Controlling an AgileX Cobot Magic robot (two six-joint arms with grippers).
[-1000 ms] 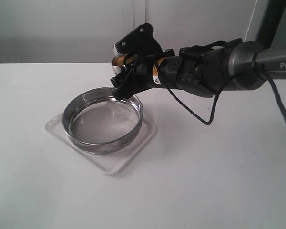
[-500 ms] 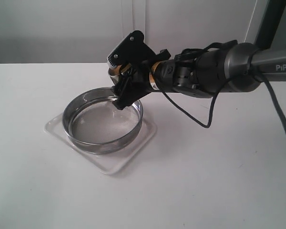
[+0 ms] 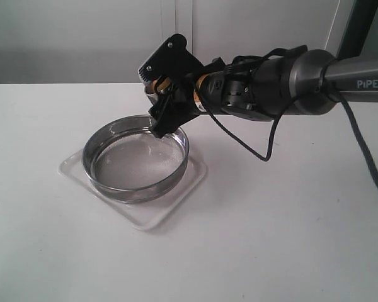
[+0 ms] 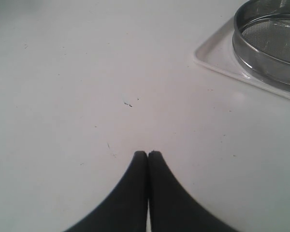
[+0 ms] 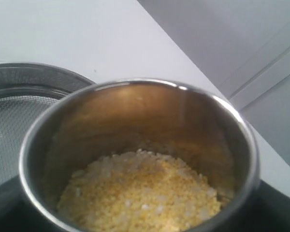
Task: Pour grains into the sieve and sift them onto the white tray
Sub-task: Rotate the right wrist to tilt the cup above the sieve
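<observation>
As seen from the outside: gripping a steel cup [image 3: 152, 85] in the right jaws, spread wide around it, just above the far edge of the sieve [image 3: 91, 167]. Resting inside the white tray [image 3: 176, 204] on the desk [image 3: 271, 239].

From the left wrist: keeping the left jaws pressed together, empty, high over bare desk, well apart from tray and sieve.

From the right wrist: looking into the cup at yellow grains [image 5: 145, 198] heaped at the bottom, with none on the mesh in sight.

Judged as the start of the pour, nothing spilled yet. Calls next for tipping further, lip kept inside the rim.
</observation>
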